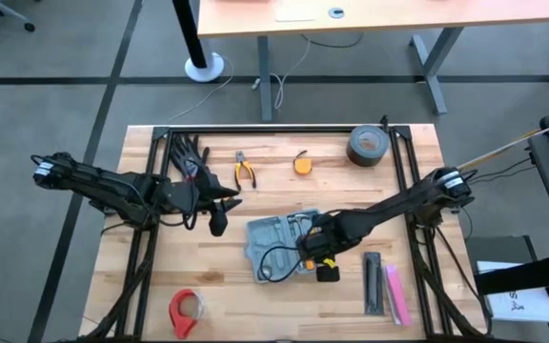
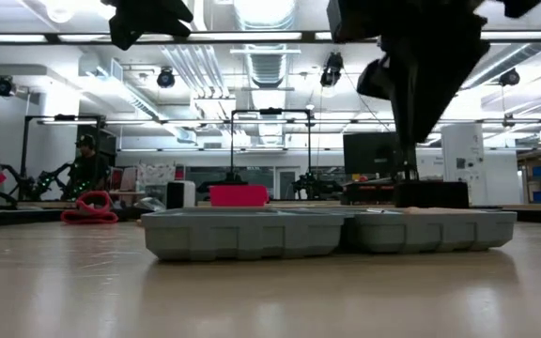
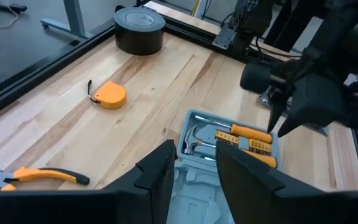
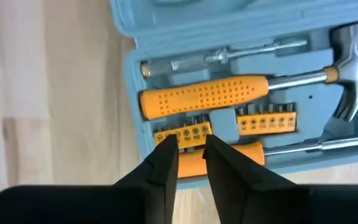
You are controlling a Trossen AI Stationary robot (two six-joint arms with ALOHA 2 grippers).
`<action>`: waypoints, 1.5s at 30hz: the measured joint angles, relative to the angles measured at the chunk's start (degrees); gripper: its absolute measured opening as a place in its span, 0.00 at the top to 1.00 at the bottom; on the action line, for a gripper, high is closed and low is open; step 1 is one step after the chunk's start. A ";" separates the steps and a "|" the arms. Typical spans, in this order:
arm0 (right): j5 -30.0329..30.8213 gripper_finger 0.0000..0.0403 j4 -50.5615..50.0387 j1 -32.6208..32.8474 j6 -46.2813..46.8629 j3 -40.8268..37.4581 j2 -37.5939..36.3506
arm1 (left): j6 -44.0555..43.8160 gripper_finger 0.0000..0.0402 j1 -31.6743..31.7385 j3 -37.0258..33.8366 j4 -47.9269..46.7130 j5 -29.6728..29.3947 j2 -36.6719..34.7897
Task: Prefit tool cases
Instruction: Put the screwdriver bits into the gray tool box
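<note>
While left pincer waits, right pincer hovers over open case.

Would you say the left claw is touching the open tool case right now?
Apart. The high view shows the left claw over bare table wood beside the tool case, with a strip of tabletop between them.

Open tool case lies at the table's centre, with the right gripper low over its tool-filled half and the left gripper hanging just beside its far left corner, so both sides of the case are crowded. Bare wood lies open left of the case, bounded by red tape near the front edge. Pliers, tape measure and black tape roll line the far edge, and black and pink bars block the right.
</note>
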 joint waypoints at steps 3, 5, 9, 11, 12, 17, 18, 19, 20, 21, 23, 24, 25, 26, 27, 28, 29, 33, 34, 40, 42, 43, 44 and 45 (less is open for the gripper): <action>0.01 0.80 -0.19 -0.01 -0.54 -0.26 0.85 | 0.00 0.70 -0.02 0.00 0.01 0.00 0.00; 0.01 0.78 0.05 -0.01 -0.97 -0.68 1.44 | -0.01 0.71 0.02 0.00 -0.01 0.53 -0.04; 0.04 0.73 2.31 -0.01 -2.05 -3.16 3.68 | 0.00 0.73 0.02 0.00 0.08 0.94 -0.48; -0.32 0.70 6.87 0.01 -3.10 -6.20 5.44 | 0.00 0.74 0.01 0.00 -0.01 0.94 -0.79; -1.15 0.70 9.41 -0.01 -3.35 -7.77 6.48 | 0.00 0.74 0.02 0.00 0.04 0.94 -0.89; -5.18 0.68 14.48 -0.16 -2.77 -9.32 9.43 | -0.04 0.75 -0.13 0.00 -0.17 2.01 -1.96; -5.15 0.68 13.96 -0.27 -2.48 -8.90 9.35 | -0.03 0.75 -0.15 0.00 -0.07 2.37 -2.17; -5.11 0.68 13.46 -0.27 -2.02 -8.48 8.90 | -0.03 0.75 -0.15 0.00 -0.12 2.40 -2.27; -4.81 0.69 12.87 -0.27 -1.82 -7.96 8.13 | -0.02 0.75 -0.15 0.00 -0.01 2.40 -2.29; -4.17 0.70 12.30 -0.27 -1.62 -7.43 7.05 | -0.02 0.76 -0.15 0.00 0.00 2.40 -2.29; -2.08 0.71 10.25 -0.16 -1.49 -6.33 5.70 | -0.02 0.76 -0.15 0.00 -0.10 2.40 -2.34; -1.34 0.72 8.91 -0.16 -1.18 -5.86 4.66 | -0.02 0.76 -0.15 0.00 -0.10 2.40 -2.39; -0.44 0.72 7.53 -0.21 -0.72 -5.12 3.65 | -0.02 0.75 -0.15 0.00 -0.12 2.40 -2.47; -0.09 0.73 7.27 -0.27 -0.36 -4.33 2.81 | -0.02 0.75 -0.15 0.00 -0.05 2.40 -2.49; 0.02 0.73 7.08 -0.33 -0.04 -3.37 2.19 | -0.02 0.75 -0.15 0.00 -0.16 2.40 -2.49; 0.12 0.74 6.32 -0.33 0.05 -2.64 1.66 | -0.02 0.74 -0.15 0.00 -0.31 2.43 -2.49; 0.05 0.74 4.84 -0.23 0.12 -1.79 1.59 | -0.02 0.74 -0.15 0.00 -0.28 2.43 -2.49; -0.01 0.75 3.58 0.39 0.07 0.54 1.48 | 0.00 0.72 -0.15 0.00 -0.26 2.43 -2.49; -0.02 0.75 3.35 0.46 -0.07 0.58 1.41 | -0.02 0.71 -0.15 0.00 -0.20 2.43 -2.49; -0.21 0.73 3.71 0.52 -0.10 -0.28 3.17 | 0.00 0.69 -0.15 0.00 -0.42 2.43 -2.49; -0.79 0.73 4.57 0.61 -0.09 -0.92 3.87 | -0.02 0.68 -0.15 0.00 -0.41 2.43 -2.49; -1.56 0.73 5.39 0.60 -0.09 -1.38 4.53 | -0.02 0.68 -0.15 0.00 -0.45 2.43 -2.49; -2.43 0.73 6.77 0.65 -0.08 -1.97 5.12 | -0.01 0.68 -0.15 0.00 -0.45 2.43 -2.49; -3.35 0.73 8.22 0.74 0.10 -2.69 5.69 | 0.00 0.67 -0.15 0.00 -0.45 2.43 -2.49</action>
